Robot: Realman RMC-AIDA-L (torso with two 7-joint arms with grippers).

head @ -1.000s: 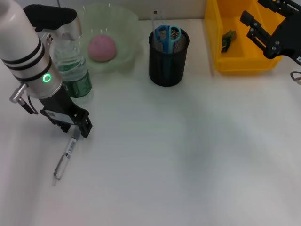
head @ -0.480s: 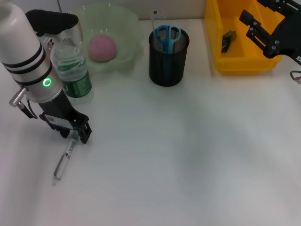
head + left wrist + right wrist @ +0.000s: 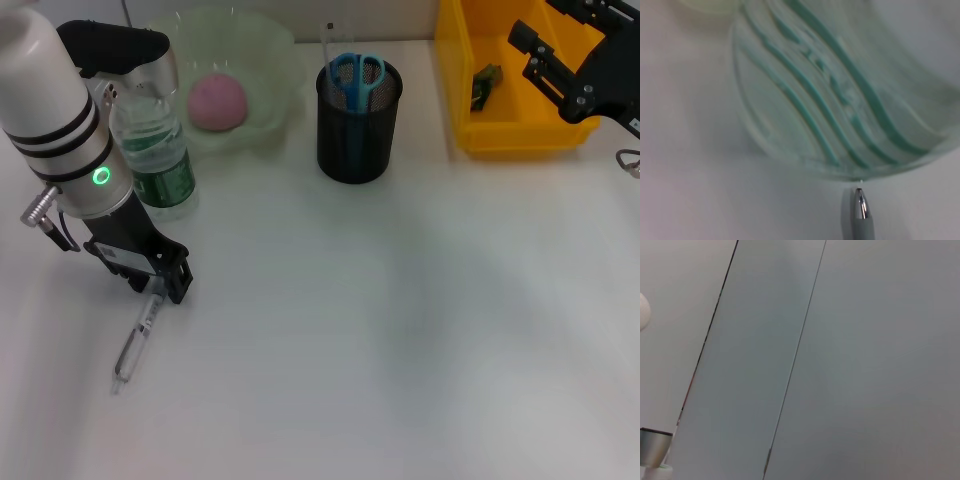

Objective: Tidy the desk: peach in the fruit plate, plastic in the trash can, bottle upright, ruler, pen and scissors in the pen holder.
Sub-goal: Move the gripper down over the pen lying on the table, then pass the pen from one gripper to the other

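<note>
We judge the pen step in hand: our left gripper (image 3: 160,292) sits over the pen (image 3: 135,340) lying beside the bottle (image 3: 152,150), grip undeterminable; next, lift it to the holder (image 3: 357,125).

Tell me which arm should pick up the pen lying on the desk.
Left. The left gripper sits directly over the upper end of the pen, beside the upright bottle. The right gripper hangs far across the desk, above the yellow bin.
</note>
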